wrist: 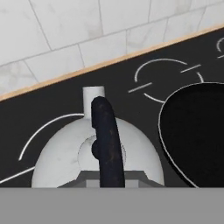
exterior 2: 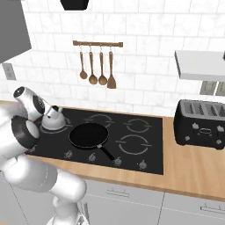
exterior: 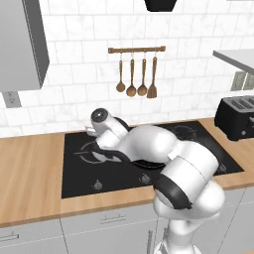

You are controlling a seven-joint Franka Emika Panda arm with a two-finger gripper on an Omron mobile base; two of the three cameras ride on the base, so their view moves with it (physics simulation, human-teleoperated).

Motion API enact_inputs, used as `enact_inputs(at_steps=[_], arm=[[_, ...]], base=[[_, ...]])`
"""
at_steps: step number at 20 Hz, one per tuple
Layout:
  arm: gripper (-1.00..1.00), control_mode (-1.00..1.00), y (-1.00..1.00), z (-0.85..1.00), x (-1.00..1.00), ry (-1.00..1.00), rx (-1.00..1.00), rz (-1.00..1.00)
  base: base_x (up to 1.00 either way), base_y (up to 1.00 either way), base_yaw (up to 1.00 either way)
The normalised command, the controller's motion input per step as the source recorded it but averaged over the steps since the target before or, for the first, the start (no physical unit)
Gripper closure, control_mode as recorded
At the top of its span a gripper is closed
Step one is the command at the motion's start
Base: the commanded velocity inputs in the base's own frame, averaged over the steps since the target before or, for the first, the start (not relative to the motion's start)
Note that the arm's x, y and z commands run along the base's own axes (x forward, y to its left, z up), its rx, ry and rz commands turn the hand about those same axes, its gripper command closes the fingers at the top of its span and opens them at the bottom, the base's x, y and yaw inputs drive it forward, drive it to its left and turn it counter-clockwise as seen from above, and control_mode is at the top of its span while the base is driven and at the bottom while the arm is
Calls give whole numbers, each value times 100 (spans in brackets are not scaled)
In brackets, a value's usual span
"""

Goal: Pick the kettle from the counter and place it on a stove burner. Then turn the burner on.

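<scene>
Kettle (exterior 2: 52, 119) sits on the stove (exterior 2: 132, 154) glass, back-left, on the big burner ring (wrist: 41, 131), just beside the frying pan (exterior 2: 88, 136). Gripper hangs right over the loop handle (wrist: 106, 140); tips hidden, so can't tell if clamped or let go. Knob step prob. next.

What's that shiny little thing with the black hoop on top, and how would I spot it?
Start at the flat black glass cooktop set into the light-brown wooden counter. On its back-left part, beside the round black frying pan, sits a small squat silver-grey metal kettle. It alone is shiny and dome-shaped, with a short spout and an upright black loop handle.
</scene>
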Motion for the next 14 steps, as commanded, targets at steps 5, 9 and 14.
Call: enact_inputs(at_steps=[5, 9, 14], arm=[[100, -100, 14, -14, 33, 0, -9, 3], [100, -100, 22, -9, 26, 0, -8, 0], [100, -100, 26, -14, 18, 1, -9, 0]], base=[[0, 0, 0], [0, 0, 0], [0, 0, 0]])
